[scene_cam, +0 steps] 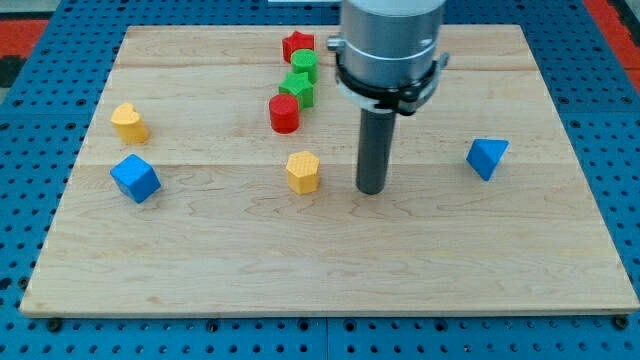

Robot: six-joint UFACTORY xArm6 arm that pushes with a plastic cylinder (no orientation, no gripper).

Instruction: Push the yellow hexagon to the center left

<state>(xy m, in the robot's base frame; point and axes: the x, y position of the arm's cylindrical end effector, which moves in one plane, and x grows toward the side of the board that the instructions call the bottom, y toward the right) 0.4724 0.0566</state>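
Yellow hexagon sits near the middle of the tabletop, slightly left of centre in the frame. My tip stands just to its right, near but apart from it, a sliver of bare wood showing between. There is no pincer on this rig, only the rod, so you have nothing spread or pressed together to note.

You are well placed for the push: the tip is already on the right side of the block, roughly level with it. Drive straight toward the frame's left, meeting the right face at its middle (an off-centre touch would likely spin the block or let it slip past the rod).

Room for the move: the lane leftward looks open for most of its length. At the far end the blue cube lies at middle left, with the yellow heart just above it; you should stop short of the cube or aim slightly above it. The red cylinder sits above the lane, clear of it. The left edge lies beyond, well apart.
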